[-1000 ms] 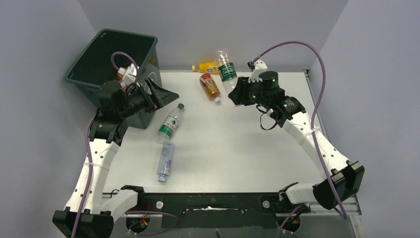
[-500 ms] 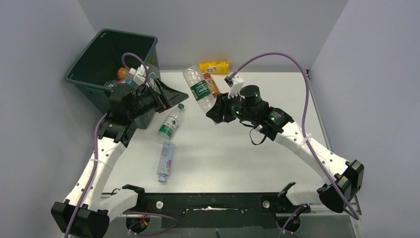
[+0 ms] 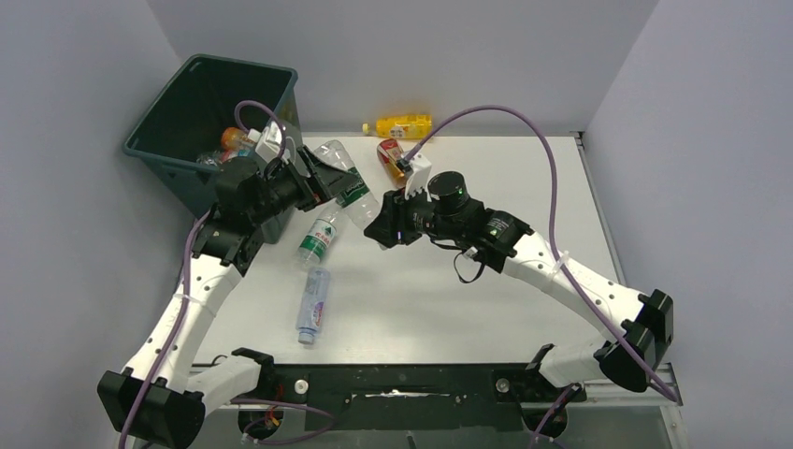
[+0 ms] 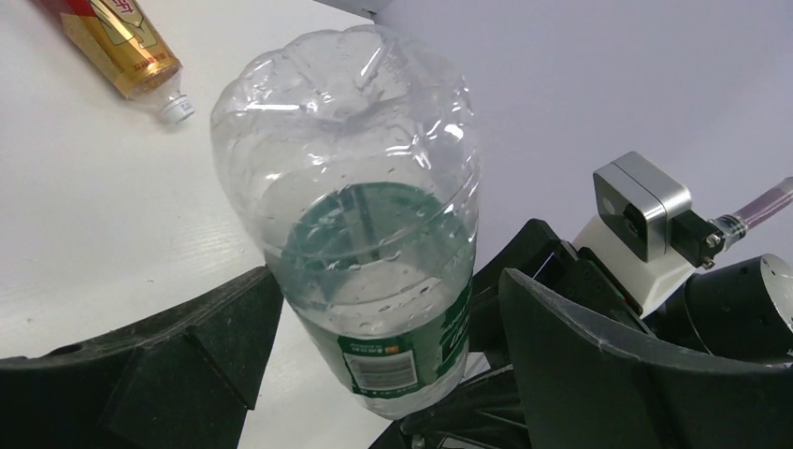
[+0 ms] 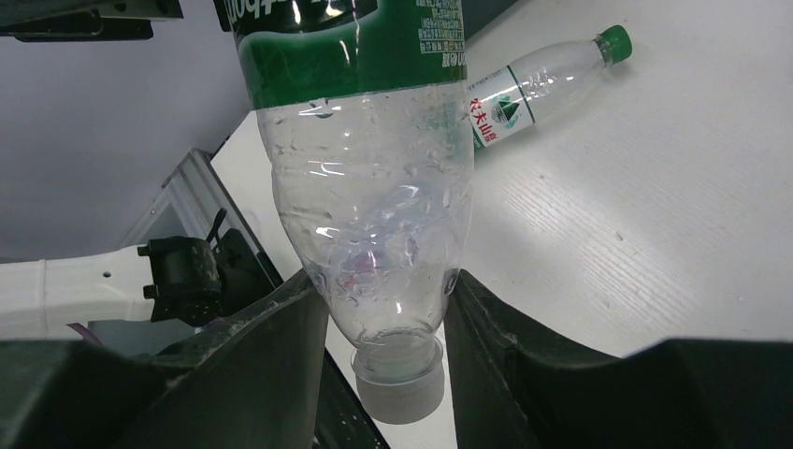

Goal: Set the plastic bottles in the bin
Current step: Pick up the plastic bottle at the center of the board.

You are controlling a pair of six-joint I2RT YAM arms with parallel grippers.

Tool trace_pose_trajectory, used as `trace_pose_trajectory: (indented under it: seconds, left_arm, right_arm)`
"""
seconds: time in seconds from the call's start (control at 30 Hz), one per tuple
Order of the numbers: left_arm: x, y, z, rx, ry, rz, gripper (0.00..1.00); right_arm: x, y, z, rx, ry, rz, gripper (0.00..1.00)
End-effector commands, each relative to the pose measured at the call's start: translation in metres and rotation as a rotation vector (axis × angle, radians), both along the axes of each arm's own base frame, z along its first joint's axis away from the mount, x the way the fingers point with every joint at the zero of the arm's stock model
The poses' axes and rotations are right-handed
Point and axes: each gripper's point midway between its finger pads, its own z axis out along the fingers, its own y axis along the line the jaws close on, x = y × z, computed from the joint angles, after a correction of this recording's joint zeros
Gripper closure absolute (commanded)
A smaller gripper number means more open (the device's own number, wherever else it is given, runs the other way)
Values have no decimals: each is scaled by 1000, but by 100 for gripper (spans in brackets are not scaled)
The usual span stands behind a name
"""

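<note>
Holding clear green-label bottle (image 3: 351, 192) in the air above the table (image 3: 421, 309), tilted, base end toward the bin (image 3: 192, 108), cap end low. Pinching it with right gripper (image 3: 382, 223) at the tapered shoulder just above the pale cap, fingers (image 5: 262, 374) pressed in on both sides per the right wrist view. Straddling the base end with left gripper (image 3: 325, 173): jaws spread wide, 1 on each side of the bottle body. Cannot tell from the left wrist view whether either finger actually touches the plastic. Hanging both grippers nose to nose, just beside the bin's near-right corner, over the far-left part of the table. Seeing a small pile of bottles inside the bin, including 1 orange bottle (image 3: 234, 138); too dark to count the others. Counting 4 more bottles lying flat on the table:
- green-cap bottle (image 3: 321, 232), right under the held one
- blue-label bottle (image 3: 313, 304), just nearer the arm bases, almost in line with it
- red-gold bottle (image 3: 393, 157), just beyond the right gripper
- yellow bottle (image 3: 402, 124), at the far edge by the back wall
</note>
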Motion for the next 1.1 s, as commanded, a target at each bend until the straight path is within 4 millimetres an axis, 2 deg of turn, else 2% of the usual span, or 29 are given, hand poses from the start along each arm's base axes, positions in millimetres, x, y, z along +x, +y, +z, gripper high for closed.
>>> trace_pose_trajectory:
  seconds: [0.0,0.13,0.33,0.43,0.53,0.63,0.77,1.07]
  left_arm:
    - [7,0,12,2,-70,22,15]
    - [10,2,10,28,-65,33,29]
    - [15,1,16,48,-83,27,45]
    - [18,0,21,59,-95,23,50]
    - [27,3,32,97,-119,35,51]
    - [39,15,57,123,-165,65,51]
    - [57,47,87,141,-217,137,50]
    - [84,160,138,146,-317,356,50]
  right_arm:
    - [3,13,37,89,-76,14,69]
    - [4,11,36,83,-80,6,68]
    - [4,10,35,79,-83,4,63]
    - [4,8,37,77,-85,-5,45]
    - [4,3,38,72,-89,-19,21]
    - [0,-4,43,74,-97,-33,8]
    - [-2,-14,45,66,-105,-56,2]
    - [-4,-34,33,24,-92,-105,0]
